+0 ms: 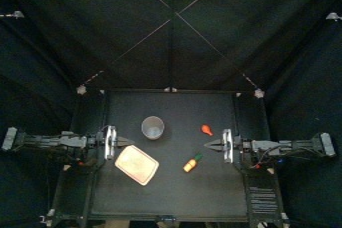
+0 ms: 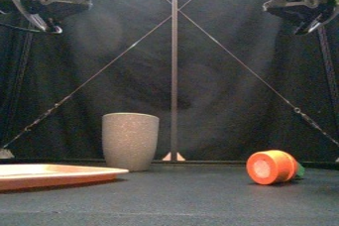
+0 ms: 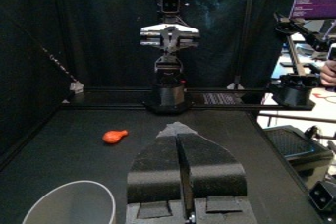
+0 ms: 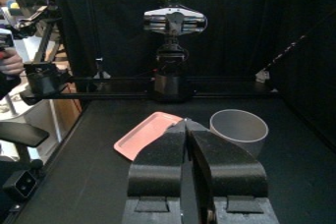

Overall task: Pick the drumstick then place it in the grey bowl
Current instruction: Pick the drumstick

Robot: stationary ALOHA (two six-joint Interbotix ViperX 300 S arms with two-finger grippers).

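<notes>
Lying to the right of the grey cup, drumstick (image 1: 191, 164) looks small, orange-brown — left gripper (image 3: 184, 135), right gripper (image 4: 187, 125) jaws clenched.

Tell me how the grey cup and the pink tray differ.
The cup stands upright and tall; the tray lies flat and low. The cup is round and speckled grey; the tray is rectangular and pink. The cup sits farther back; the tray is nearer the front. Both look empty.

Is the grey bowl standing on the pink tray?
No, the grey bowl stands on the table behind the pink tray, apart from it.
</notes>
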